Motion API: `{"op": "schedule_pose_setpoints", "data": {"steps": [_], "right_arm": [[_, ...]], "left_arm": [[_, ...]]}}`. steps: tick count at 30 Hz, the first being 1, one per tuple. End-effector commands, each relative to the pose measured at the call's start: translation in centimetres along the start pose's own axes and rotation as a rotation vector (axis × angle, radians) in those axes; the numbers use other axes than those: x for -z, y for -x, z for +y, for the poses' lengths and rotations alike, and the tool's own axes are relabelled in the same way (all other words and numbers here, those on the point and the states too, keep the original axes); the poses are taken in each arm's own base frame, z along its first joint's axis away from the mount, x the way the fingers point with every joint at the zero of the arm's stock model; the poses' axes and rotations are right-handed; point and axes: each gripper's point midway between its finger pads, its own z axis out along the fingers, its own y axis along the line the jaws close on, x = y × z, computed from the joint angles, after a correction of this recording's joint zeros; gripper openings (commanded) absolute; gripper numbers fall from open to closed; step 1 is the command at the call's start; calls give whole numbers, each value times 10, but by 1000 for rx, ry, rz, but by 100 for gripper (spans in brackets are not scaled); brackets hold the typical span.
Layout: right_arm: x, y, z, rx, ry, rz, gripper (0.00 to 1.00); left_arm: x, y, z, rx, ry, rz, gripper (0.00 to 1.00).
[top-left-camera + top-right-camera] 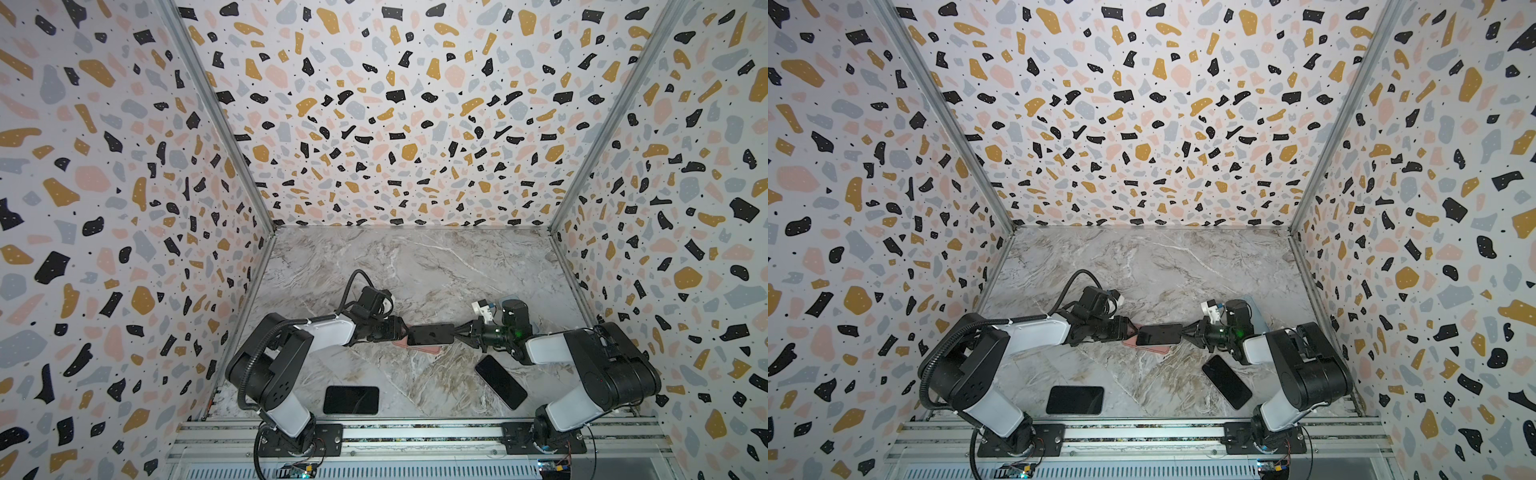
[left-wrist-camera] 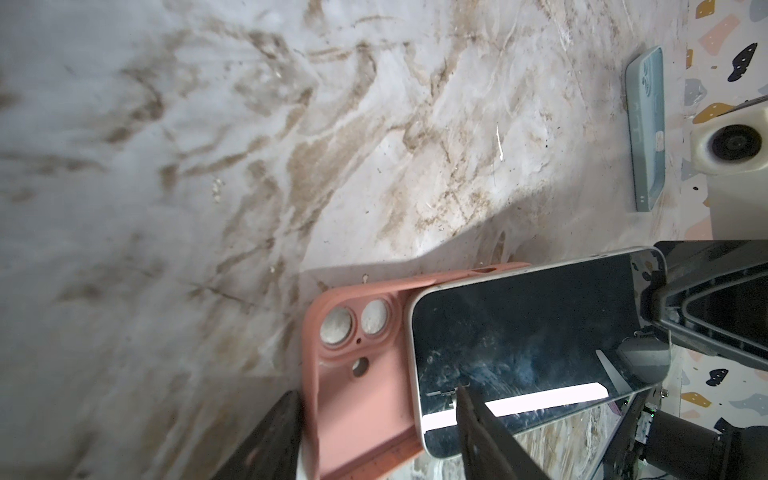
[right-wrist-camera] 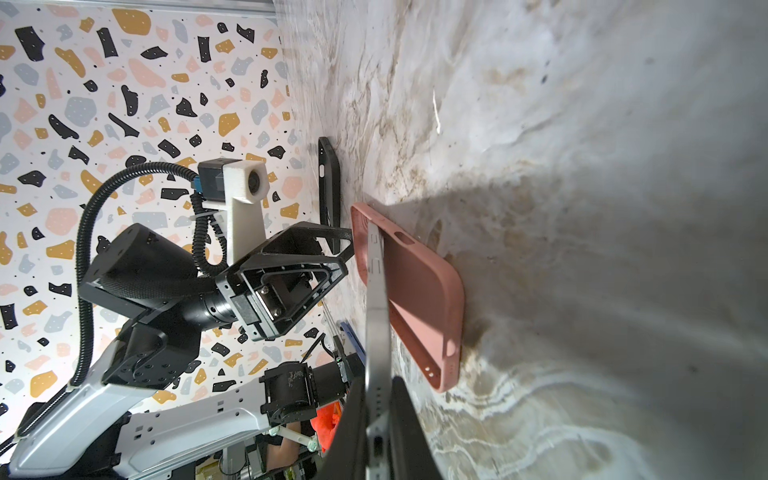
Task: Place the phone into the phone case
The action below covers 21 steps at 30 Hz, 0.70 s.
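Seemingly the phone is stiff, slick glass, best held by its edges: right gripper clamps its end; left gripper, jaws apart, straddles the end of the soft case.

Overhead pair looking down, close wrist views sharing phone case

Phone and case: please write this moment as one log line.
phone: tilted, not seated | pink case: under phone | right gripper: shut on phone | left gripper: open at case end
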Motion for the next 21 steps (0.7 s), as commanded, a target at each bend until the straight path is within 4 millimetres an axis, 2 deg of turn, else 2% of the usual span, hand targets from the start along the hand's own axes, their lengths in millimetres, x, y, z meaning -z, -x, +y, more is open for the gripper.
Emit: {"op": "schedule_pose_setpoints", "data": {"steps": [1, 17, 21], "right_arm": [[-1, 6, -2, 31, -15, -26, 0], [-6, 11, -12, 47, -71, -45, 0], [-9, 9, -17, 52, -93, -41, 0]], "left_arm": [[0, -13, 5, 8, -3, 31, 61], [2, -17, 4, 6, -14, 27, 60], [2, -18, 4, 6, -19, 29, 56]]}}
